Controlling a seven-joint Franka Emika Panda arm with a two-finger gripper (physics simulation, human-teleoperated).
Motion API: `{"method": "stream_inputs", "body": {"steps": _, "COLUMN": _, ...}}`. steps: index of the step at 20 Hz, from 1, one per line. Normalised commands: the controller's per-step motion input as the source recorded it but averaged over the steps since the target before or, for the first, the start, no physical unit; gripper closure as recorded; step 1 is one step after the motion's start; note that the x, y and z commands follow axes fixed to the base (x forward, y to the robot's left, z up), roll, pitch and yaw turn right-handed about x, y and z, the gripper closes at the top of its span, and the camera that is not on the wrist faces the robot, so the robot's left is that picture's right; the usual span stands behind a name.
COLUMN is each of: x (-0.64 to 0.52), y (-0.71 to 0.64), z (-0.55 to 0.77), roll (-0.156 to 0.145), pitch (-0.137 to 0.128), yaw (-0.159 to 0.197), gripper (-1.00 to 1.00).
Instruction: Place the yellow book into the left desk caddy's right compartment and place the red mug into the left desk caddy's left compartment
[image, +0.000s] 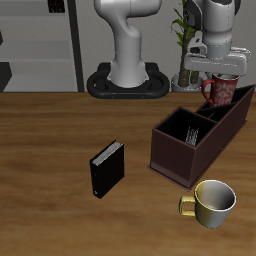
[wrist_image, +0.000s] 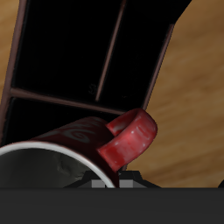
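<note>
We pass the cream mug and black book out front. Farther back, our end effector pinches the red mug above the caddy's far, taller end. Release off-centre and it may catch a wall and tip. Caddy contents are too dark to read.
</note>
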Motion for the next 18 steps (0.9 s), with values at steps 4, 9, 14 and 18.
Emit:
{"method": "stream_inputs", "body": {"steps": 4, "x": -0.03, "y": 0.03, "z": -0.13, "roll": 0.01, "pitch": 0.003, "yaw": 0.001, "gripper": 1.0}}
{"method": "stream_inputs", "body": {"steps": 9, "x": -0.07, "y": 0.05, "z": -0.18, "roll": 0.011, "pitch": 0.029, "yaw": -0.011, "gripper": 1.0}}
{"method": "stream_inputs", "body": {"steps": 14, "x": -0.12, "y": 0.01, "z": -0.16, "roll": 0.01, "pitch": 0.027, "yaw": -0.029, "gripper": 1.0}}
{"method": "stream_inputs", "body": {"steps": 18, "x": -0.1, "y": 0.11, "z": -0.1, "roll": 0.021, "pitch": 0.021, "yaw": 0.011, "gripper": 1.0}}
